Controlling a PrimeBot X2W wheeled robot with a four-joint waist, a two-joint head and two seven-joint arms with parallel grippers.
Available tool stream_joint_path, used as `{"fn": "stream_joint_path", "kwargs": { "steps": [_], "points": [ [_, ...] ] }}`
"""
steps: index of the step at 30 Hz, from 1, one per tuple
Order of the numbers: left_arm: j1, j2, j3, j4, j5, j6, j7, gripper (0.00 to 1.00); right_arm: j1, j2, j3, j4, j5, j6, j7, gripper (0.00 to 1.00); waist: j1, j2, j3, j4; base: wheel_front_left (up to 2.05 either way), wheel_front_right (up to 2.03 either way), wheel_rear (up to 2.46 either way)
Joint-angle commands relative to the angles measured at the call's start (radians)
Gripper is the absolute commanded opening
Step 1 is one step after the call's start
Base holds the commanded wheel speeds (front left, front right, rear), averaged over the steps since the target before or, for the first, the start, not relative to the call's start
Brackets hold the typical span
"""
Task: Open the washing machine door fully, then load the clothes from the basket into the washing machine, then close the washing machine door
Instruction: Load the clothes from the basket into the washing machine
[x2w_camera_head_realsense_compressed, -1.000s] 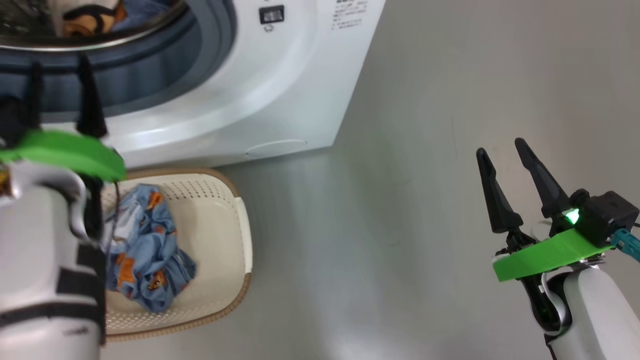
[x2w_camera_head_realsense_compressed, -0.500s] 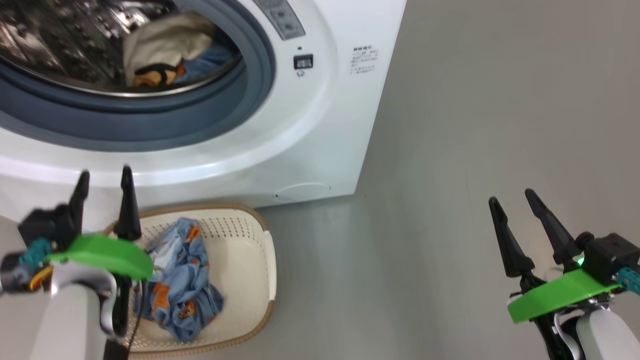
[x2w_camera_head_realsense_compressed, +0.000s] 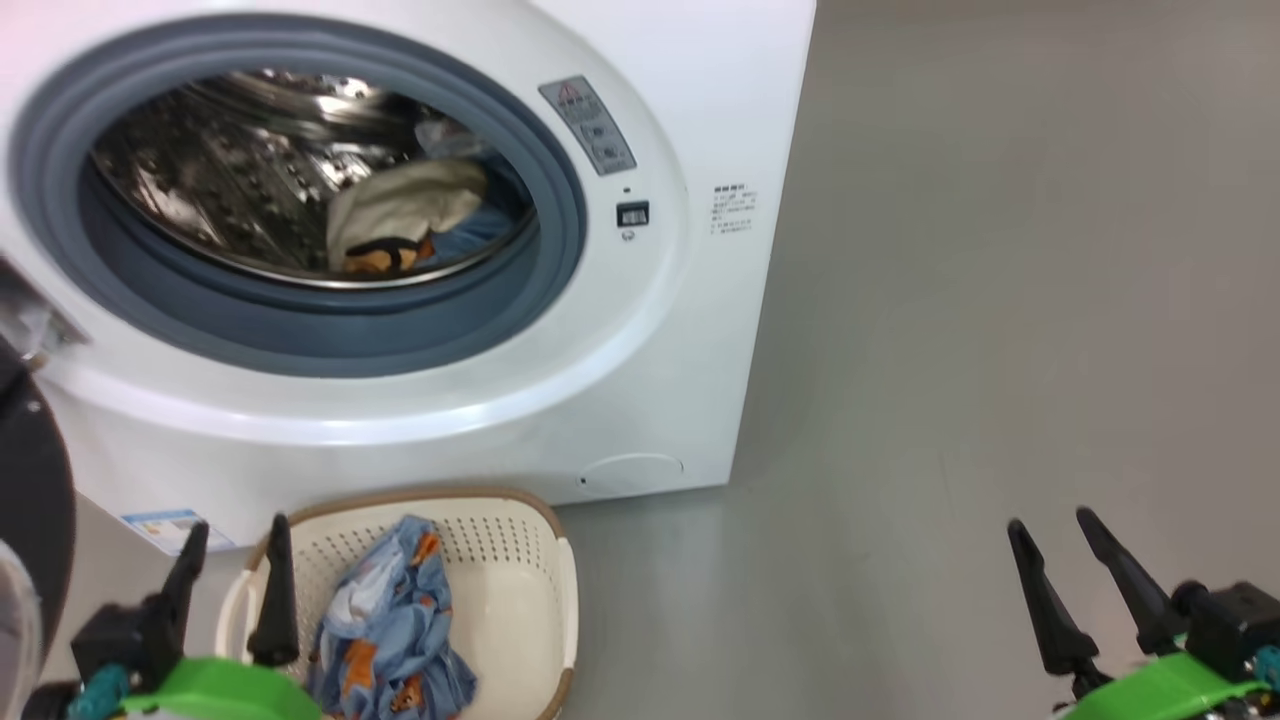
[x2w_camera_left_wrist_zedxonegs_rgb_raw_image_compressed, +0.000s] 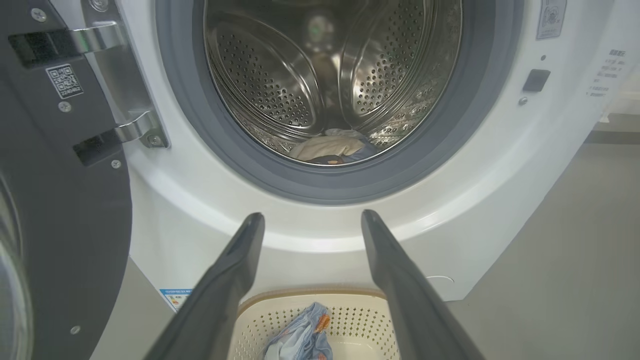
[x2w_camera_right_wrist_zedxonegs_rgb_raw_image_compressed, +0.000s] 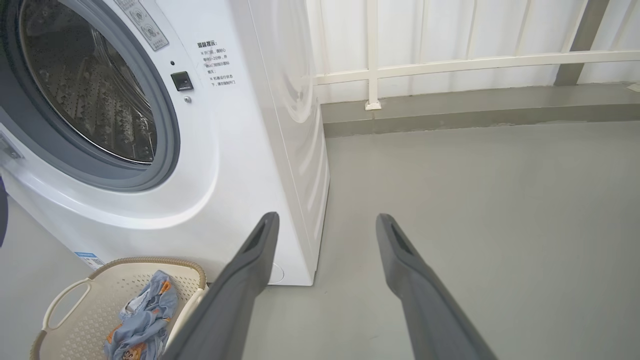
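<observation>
The white washing machine (x2w_camera_head_realsense_compressed: 690, 80) stands with its door (x2w_camera_left_wrist_zedxonegs_rgb_raw_image_compressed: 65, 225) swung open to the left, black rim facing me. A cream garment (x2w_camera_head_realsense_compressed: 405, 205) lies inside the steel drum (x2w_camera_left_wrist_zedxonegs_rgb_raw_image_compressed: 280, 75). On the floor in front sits the cream basket (x2w_camera_head_realsense_compressed: 520, 600) with a light blue garment with orange prints (x2w_camera_head_realsense_compressed: 395, 640) in it. My left gripper (x2w_camera_head_realsense_compressed: 235, 530) hangs open and empty over the basket's left end, fingers pointing at the machine. Far to the right, over bare floor, my right gripper (x2w_camera_head_realsense_compressed: 1050, 525) is open and empty too.
Grey floor (x2w_camera_head_realsense_compressed: 1000, 300) spreads to the right of the machine. A white railing and wall (x2w_camera_right_wrist_zedxonegs_rgb_raw_image_compressed: 450, 65) run behind it. A blue label sticker (x2w_camera_head_realsense_compressed: 165, 525) and a small round flap (x2w_camera_head_realsense_compressed: 632, 470) sit low on the machine's front.
The head camera has tilted up, so the whole drum opening has come into sight. My left gripper has drawn back from the drum mouth to above the basket. Both grippers stay open.
</observation>
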Motion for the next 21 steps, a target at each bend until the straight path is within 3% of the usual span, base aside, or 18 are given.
{"fn": "stream_joint_path", "kwargs": {
  "steps": [1, 21],
  "points": [
    [0.026, 0.025, 0.039, -0.047, 0.004, -0.001, -0.006, 1.00, 0.024, -0.028, 0.009, -0.025, 0.018, 0.002, -0.005, 1.00, 0.0000, 0.0000, -0.053, 0.016, 0.00, 0.00, 0.00],
    [0.212, 0.013, 0.083, -0.192, -0.015, -0.002, -0.006, 1.00, 0.110, -0.029, -0.041, -0.047, 0.020, 0.002, -0.005, 1.00, 0.0000, 0.0000, -0.094, 0.028, 0.00, 0.00, 0.00]
  ]
}}
